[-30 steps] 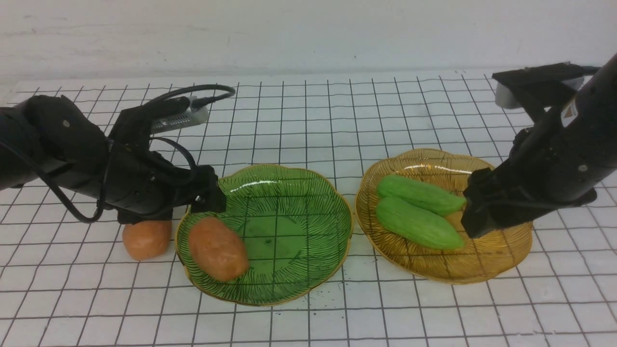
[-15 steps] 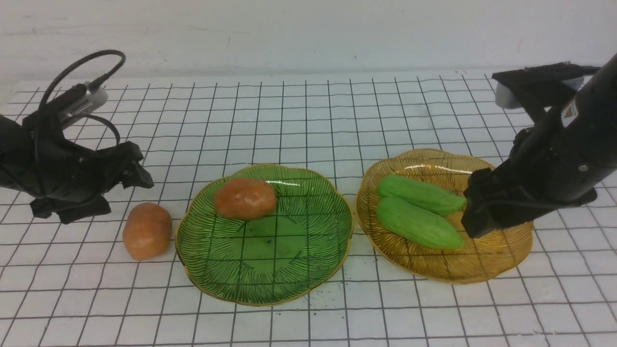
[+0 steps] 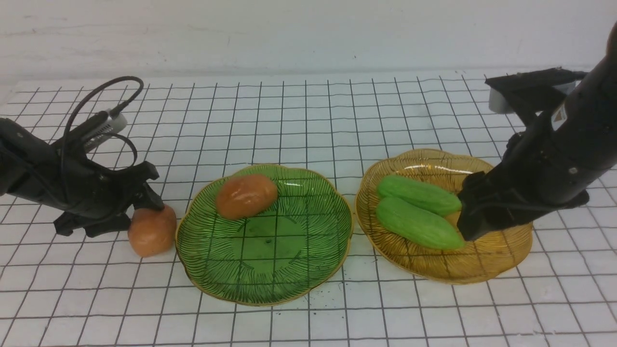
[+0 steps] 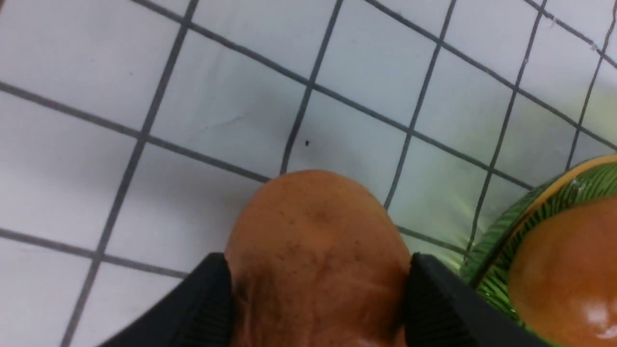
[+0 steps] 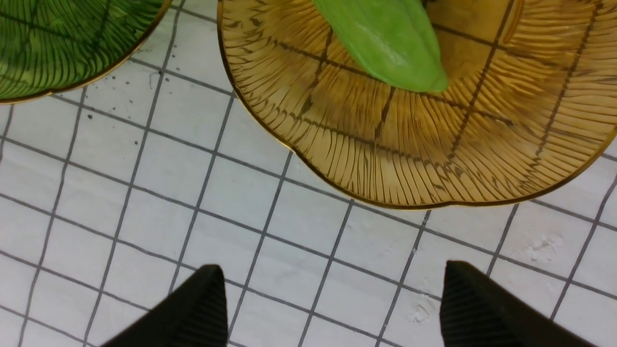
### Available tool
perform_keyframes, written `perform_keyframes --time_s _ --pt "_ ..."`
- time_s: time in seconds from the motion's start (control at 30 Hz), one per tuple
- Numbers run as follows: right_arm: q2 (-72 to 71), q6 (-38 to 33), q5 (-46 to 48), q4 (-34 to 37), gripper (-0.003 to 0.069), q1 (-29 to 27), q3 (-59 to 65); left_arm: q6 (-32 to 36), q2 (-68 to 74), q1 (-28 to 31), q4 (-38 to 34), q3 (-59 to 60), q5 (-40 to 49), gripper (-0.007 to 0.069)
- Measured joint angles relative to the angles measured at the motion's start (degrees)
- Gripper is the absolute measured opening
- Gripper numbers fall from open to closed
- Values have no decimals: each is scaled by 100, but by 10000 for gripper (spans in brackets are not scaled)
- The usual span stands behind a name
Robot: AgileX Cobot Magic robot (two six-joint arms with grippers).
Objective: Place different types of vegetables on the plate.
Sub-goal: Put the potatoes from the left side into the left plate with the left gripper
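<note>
The left gripper (image 4: 318, 260) has its two black fingers (image 4: 207, 303) pressed against opposite flanks of an orange-brown potato (image 4: 313, 217), which fills the gap between them and pokes out past the fingertips. This gripped potato sits on the white grid-lined table (image 3: 308, 120), just beside the gold rim of the green glass plate (image 3: 308, 260).

A second potato (image 3: 246, 195) lies inside that plate near its far-left edge, just beyond the finger nearer the plate.

The right gripper (image 5: 332, 267) holds its fingers (image 5: 193, 313) wide apart with nothing between them. It hangs over the right part of the amber glass plate (image 3: 482, 265). Two light green gourds lie side by side on this plate, the nearer gourd (image 3: 417, 224) and the farther gourd (image 3: 417, 193), their tapered tips pointing toward these fingers. One tip shows ahead of the open gap, untouched.
</note>
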Motion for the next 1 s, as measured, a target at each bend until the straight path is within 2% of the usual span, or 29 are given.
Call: perform_keyframes --time_s 0.33,0.4,0.47,0.67,0.87,1.0 --pt "192 0 -5 6 536 0 0 732 -823 106 87 -639 1357 412" --pt "192 0 -5 6 536 0 0 904 -1005 48 -54 -758 1606 412" --pt "192 0 0 6 536 0 0 1103 -1038 -245 -156 -792 1875 412" --pt "192 0 0 0 536 0 0 1176 -583 -1014 -138 -792 1776 412" --pt "192 0 0 0 536 0 0 1176 -218 -1257 -126 -792 1467 416" --pt "192 -174 0 11 519 0 0 1176 -191 -1257 -126 -792 1437 535"
